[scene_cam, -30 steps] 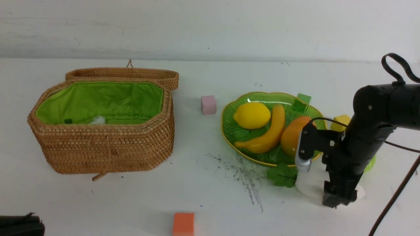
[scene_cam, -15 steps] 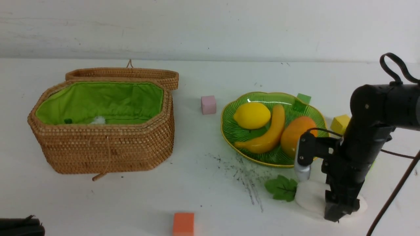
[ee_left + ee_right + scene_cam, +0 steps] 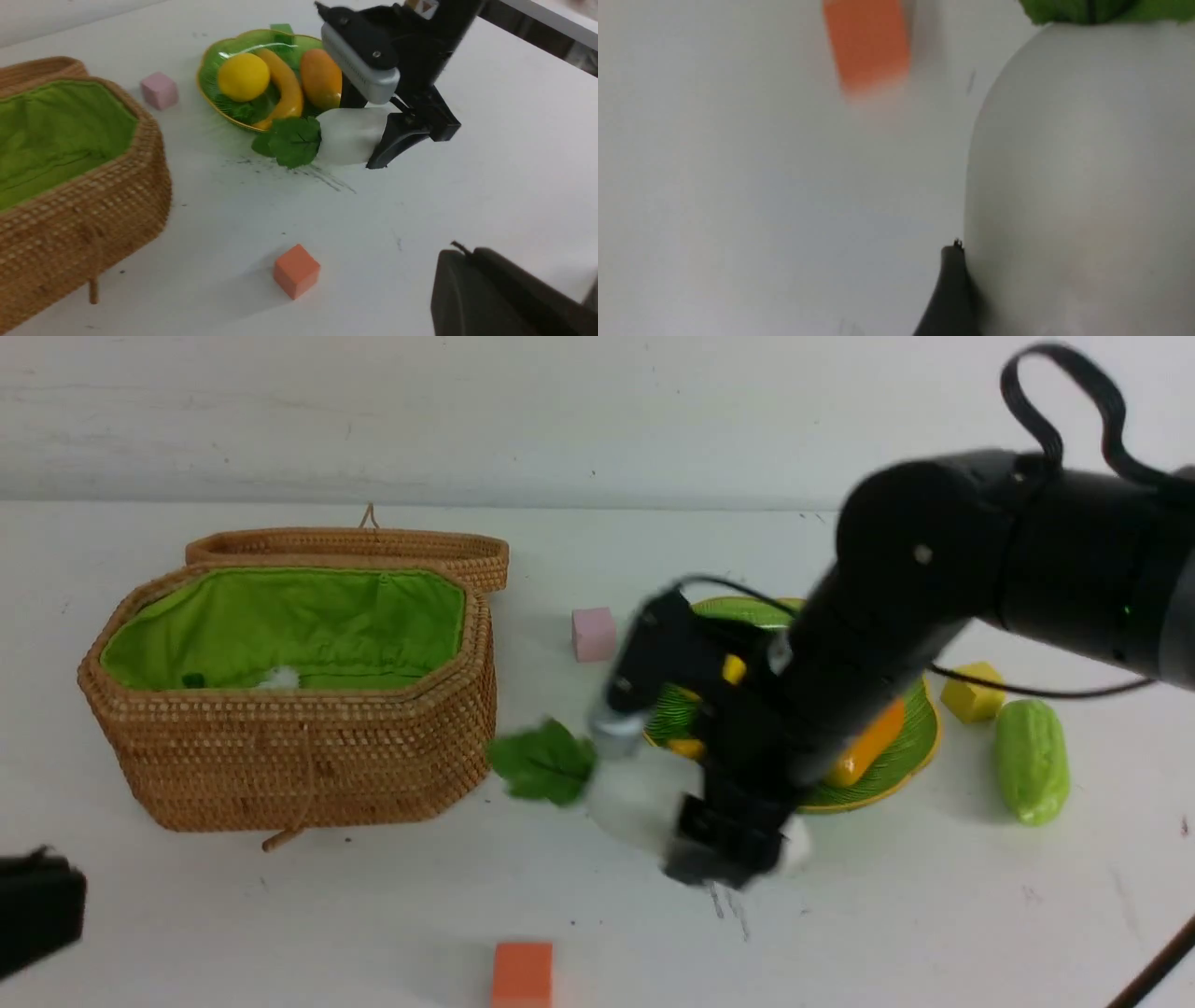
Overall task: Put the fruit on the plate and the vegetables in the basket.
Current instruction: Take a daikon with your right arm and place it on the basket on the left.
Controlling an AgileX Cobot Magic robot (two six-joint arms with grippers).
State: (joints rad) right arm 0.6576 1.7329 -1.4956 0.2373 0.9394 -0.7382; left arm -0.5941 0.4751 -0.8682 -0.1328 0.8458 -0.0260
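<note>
My right gripper [image 3: 719, 845] is shut on the white radish [image 3: 635, 793], held over the table between plate and basket, its green leaves [image 3: 546, 763] pointing at the basket [image 3: 308, 765]. The radish [image 3: 1078, 177] fills the right wrist view beside one finger [image 3: 950, 289]. The lemon [image 3: 244, 77], banana [image 3: 285, 88] and mango [image 3: 320, 79] lie on the green plate [image 3: 208, 88]; my right arm hides most of the plate [image 3: 910, 756] in the front view. A light green cucumber [image 3: 1032, 761] lies right of the plate. My left gripper [image 3: 462, 252] is shut and empty, high at the near left [image 3: 37, 915].
The basket's lid [image 3: 373, 546] hangs open behind it, and a small white and green bit [image 3: 277, 679] shows inside. Foam cubes lie about: pink [image 3: 594, 633], yellow [image 3: 971, 691], orange [image 3: 522, 973] near the front edge. Black scribble marks [image 3: 308, 170] stain the table.
My right arm has lifted the radish off the table by the plate's near right side and swung it left toward the basket, uncovering the cucumber. The left gripper shifted slightly.
</note>
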